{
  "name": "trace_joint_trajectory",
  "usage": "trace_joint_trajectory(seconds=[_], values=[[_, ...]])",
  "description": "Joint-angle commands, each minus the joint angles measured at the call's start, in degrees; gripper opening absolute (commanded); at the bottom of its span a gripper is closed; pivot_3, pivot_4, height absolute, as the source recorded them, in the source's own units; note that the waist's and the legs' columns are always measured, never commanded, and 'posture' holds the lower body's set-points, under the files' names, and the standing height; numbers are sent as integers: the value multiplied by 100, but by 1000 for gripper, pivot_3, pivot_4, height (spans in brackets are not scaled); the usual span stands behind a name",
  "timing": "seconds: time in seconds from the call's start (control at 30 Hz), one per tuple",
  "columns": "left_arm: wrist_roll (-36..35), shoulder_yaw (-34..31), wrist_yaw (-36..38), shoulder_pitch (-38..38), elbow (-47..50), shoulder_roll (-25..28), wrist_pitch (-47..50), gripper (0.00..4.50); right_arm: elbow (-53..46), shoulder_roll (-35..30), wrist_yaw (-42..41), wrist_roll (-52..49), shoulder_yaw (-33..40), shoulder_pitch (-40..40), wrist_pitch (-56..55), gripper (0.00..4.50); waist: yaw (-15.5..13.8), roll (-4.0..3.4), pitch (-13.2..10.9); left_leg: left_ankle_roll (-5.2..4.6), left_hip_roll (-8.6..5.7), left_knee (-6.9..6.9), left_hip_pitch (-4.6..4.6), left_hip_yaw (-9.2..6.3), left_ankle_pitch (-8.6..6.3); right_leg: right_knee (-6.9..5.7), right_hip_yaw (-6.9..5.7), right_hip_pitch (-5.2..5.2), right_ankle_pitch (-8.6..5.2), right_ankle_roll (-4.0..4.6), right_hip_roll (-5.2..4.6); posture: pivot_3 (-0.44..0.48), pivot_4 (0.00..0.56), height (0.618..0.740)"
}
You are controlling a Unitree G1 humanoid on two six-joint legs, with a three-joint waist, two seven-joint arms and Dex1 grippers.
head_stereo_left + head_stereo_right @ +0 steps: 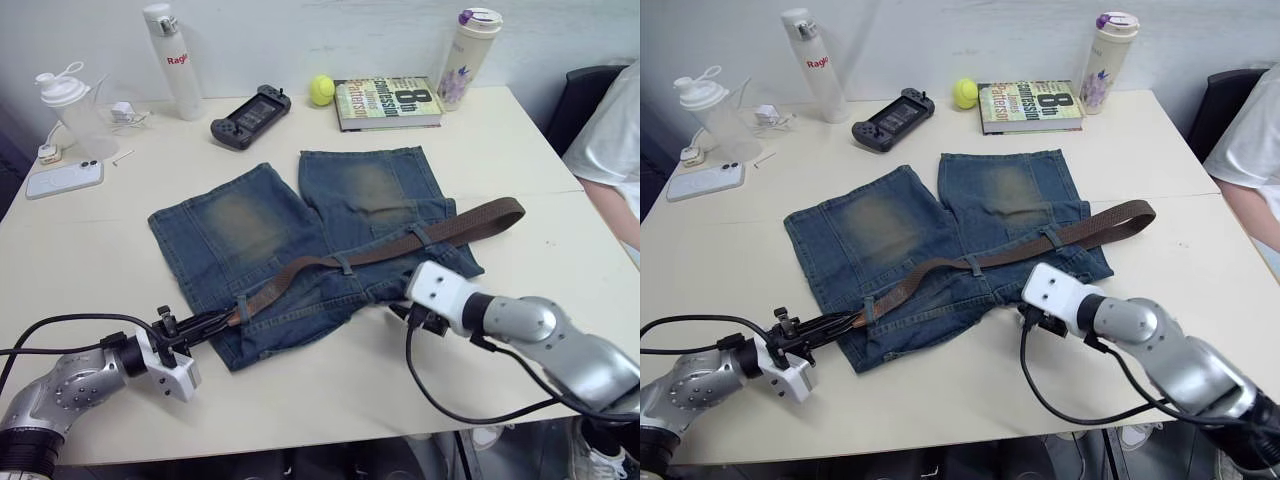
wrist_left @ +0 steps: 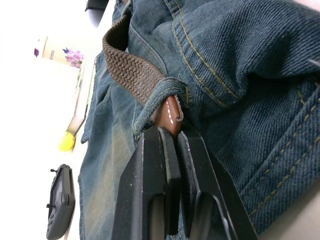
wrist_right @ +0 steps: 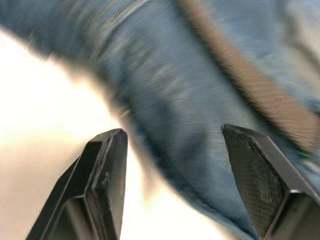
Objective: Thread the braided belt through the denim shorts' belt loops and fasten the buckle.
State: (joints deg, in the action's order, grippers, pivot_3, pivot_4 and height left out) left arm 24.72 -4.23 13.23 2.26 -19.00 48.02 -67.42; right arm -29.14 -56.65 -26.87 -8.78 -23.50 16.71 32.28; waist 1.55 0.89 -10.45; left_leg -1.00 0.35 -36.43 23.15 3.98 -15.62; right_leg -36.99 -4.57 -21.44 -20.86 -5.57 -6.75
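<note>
Belt status: braided belt (image 1: 400, 243) lies across denim shorts (image 1: 300, 240) mid-desk, passing under approx. two belt loops (image 1: 344, 264); its leather tip pokes through a loop by the shorts' left end. Left gripper (image 2: 172, 137) clenched on that tip. Right gripper (image 3: 172, 175) partly open, grasping nothing, over waistband near desk's front edge. Judged partly threaded; buckle not made out, fastening left. Misc. along far edge: book (image 1: 388, 102), tennis ball (image 1: 321, 89), controller (image 1: 250, 115), bottles, phone (image 1: 64, 179). Nothing obstructs.
</note>
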Motion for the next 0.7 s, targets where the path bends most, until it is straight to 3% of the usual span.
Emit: trace_joint_trajectory(seconds=[0.03,0.07,0.13,0.2,0.3,0.37,0.47,0.6,0.7], values=[[-47,62,-70,13,-6,-3,-14,0,292,270,18,648,-22,94,-337,3231,-2,6,4,0,0,-1,-2,0,0,1,-1,4,0,0,0,0,150,740],[-49,69,-71,14,6,-6,-9,0,369,406,39,740,-34,99,-267,3231,-2,6,4,0,1,-5,-3,-2,0,-1,-2,6,0,0,1,0,150,740],[-57,70,-72,2,30,-4,4,0,456,657,62,672,84,63,106,2735,-3,9,6,1,1,-5,-3,-3,0,-2,-3,7,0,0,1,0,150,740],[-25,41,-96,-23,-7,32,-37,0,522,766,17,635,211,8,353,2034,-2,20,12,2,4,-7,-5,-8,1,-1,-4,13,0,0,1,0,150,740],[80,-33,-114,-119,-189,242,-255,0,556,919,-33,628,384,1,604,586,-2,22,14,1,4,-10,-10,-10,1,0,-5,21,1,2,1,0,150,740],[187,-156,-156,-265,-576,622,-700,0,546,1042,-69,570,470,31,721,59,-2,22,14,0,4,-11,-10,-11,0,0,-4,22,2,3,0,0,150,740],[339,-294,-273,-342,-1402,1238,-1245,0,545,1152,-97,671,473,104,768,59,16,26,16,1,9,-10,-11,-14,-1,1,-7,21,2,4,2,0,150,740],[1213,-326,-797,-53,-2828,2144,-1707,0,538,1314,-157,735,476,133,796,59,9,34,20,-2,11,-7,-9,-7,-5,0,-22,13,4,7,1,0,150,740],[1919,-200,-1393,108,-3354,2639,-1735,0,532,1422,-160,782,464,154,828,59,1,52,30,-6,10,-8,-8,-4,-8,-1,-34,11,5,9,1,0,150,740]])
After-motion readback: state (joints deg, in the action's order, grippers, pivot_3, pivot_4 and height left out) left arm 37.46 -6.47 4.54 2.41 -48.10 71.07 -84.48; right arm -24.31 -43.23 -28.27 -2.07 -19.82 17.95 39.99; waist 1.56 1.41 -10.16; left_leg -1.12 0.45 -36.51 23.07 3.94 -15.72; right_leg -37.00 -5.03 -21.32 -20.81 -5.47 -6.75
